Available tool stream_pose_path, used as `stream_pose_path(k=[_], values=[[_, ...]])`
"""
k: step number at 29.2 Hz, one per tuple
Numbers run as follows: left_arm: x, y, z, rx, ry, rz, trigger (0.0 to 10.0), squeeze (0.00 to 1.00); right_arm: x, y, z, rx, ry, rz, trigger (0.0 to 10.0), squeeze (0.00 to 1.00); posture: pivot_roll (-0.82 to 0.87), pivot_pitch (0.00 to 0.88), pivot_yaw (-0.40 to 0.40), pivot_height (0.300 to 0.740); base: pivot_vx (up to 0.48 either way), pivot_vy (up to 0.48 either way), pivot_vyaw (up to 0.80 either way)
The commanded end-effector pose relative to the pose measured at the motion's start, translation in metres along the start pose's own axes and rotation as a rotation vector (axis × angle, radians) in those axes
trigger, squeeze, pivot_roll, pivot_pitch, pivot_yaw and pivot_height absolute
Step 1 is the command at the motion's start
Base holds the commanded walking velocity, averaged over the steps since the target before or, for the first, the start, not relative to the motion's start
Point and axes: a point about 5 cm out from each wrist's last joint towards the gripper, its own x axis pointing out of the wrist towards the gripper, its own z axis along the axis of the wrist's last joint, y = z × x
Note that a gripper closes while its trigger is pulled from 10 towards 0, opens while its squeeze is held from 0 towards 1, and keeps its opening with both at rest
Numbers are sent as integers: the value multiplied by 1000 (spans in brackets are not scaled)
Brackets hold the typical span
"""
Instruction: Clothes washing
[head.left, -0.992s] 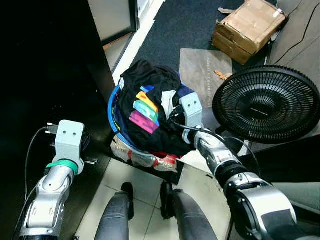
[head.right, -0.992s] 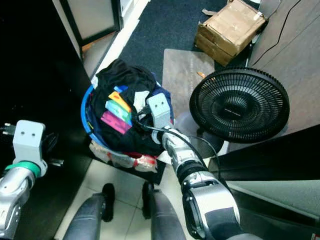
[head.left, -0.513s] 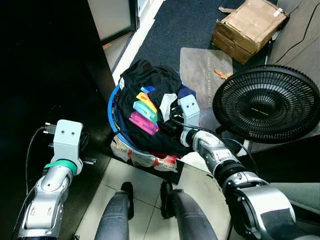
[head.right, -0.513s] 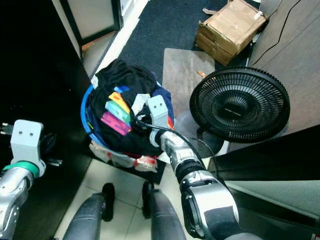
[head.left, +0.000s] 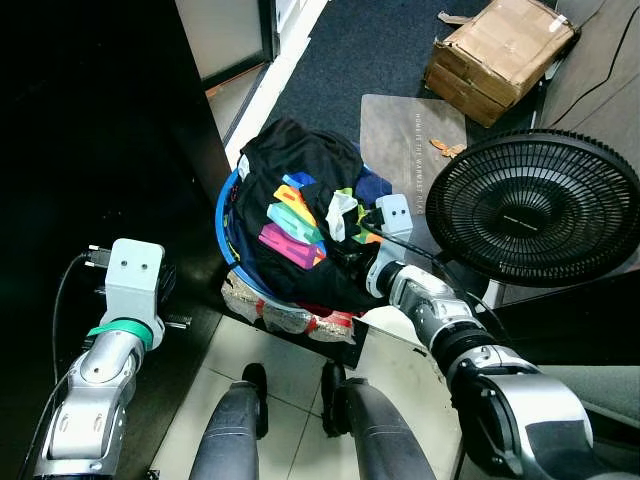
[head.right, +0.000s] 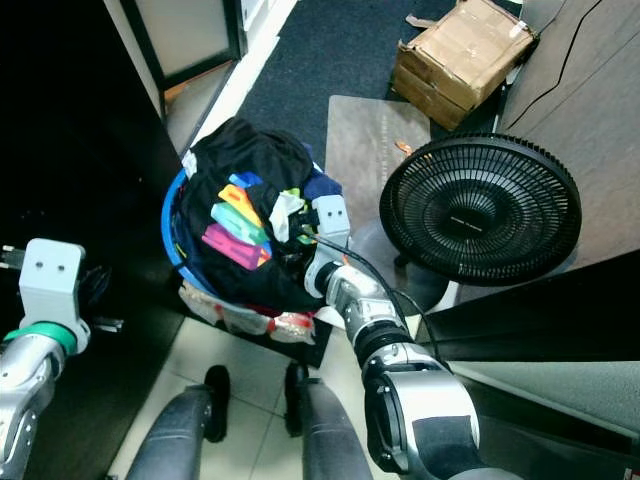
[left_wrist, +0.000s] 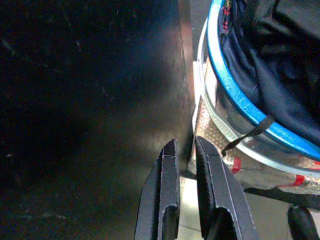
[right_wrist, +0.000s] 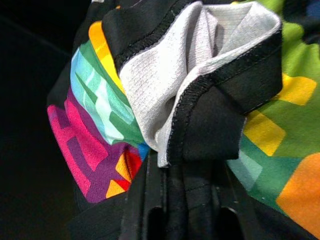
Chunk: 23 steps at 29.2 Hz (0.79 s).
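A blue-rimmed laundry basket (head.left: 222, 225) stands on the floor before me, heaped with black clothes (head.left: 295, 160). On top lies a black garment with bright colour blocks (head.left: 288, 222). My right gripper (head.left: 352, 238) is at the pile's right side, shut on a bunched fold of that garment (right_wrist: 200, 65), whose white inner side shows. The black fingers (right_wrist: 145, 200) are partly buried in the cloth. My left gripper (left_wrist: 185, 150) hangs low beside the basket's blue rim (left_wrist: 235, 95), in front of a dark panel. Its fingers lie close together with nothing between them.
A black floor fan (head.left: 535, 205) stands close on the right of the basket. A grey mat (head.left: 405, 130) and a cardboard box (head.left: 500, 55) lie beyond on dark carpet. A dark cabinet (head.left: 100, 150) fills the left. My legs (head.left: 300, 430) are on the tiles below.
My right gripper closed on the colourful garment and drew it back to the right. A white-lined fold now stands up from the pile. The left arm has stayed put.
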Motion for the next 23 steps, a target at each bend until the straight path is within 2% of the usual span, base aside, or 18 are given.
stream_pose_path(k=[1,4,10,12,13,15,17,18,19,20,21,22,23], values=[[-3,11,-12,-2,55,47,10000,0,-3,-4,-7,61,4,-13,0,0,132,396,32,740,0,0,0],[0,10,-11,-4,50,47,10000,0,-4,-7,4,100,-52,-22,0,0,128,384,30,740,0,0,0],[5,9,-8,-8,35,51,10000,0,-5,-11,22,111,-137,-28,0,0,124,348,26,740,0,0,0],[9,10,-5,-9,23,56,10000,0,-5,-12,41,75,-215,-33,0,0,123,326,23,740,0,0,0],[14,11,-3,-14,12,64,10000,0,-5,-11,64,24,-301,-30,0,0,117,293,19,740,0,0,0],[15,11,-3,-15,10,66,10000,0,-5,-10,69,14,-317,-29,0,0,117,293,19,740,0,0,0],[19,11,-3,-18,6,69,10000,0,-6,-8,84,-39,-363,-33,0,0,112,266,16,740,0,0,0],[22,11,0,-24,-6,71,10000,0,-9,-6,109,-123,-441,-53,0,0,102,227,14,740,0,0,0],[22,11,0,-24,-6,71,10000,0,-9,-6,109,-123,-441,-53,0,0,102,227,14,740,0,0,0],[24,10,2,-31,-16,72,10000,0,-12,-4,127,-182,-497,-68,1451,0,96,203,14,740,0,0,0],[27,9,5,-38,-27,71,10000,0,-17,-2,144,-263,-549,-94,10000,0,86,171,14,740,0,0,0],[28,8,8,-45,-40,68,10000,0,-21,0,157,-331,-594,-114,10000,0,83,164,14,740,0,0,0],[28,8,8,-45,-40,68,10000,0,-21,0,157,-331,-594,-114,10000,0,83,164,14,740,0,0,0]])
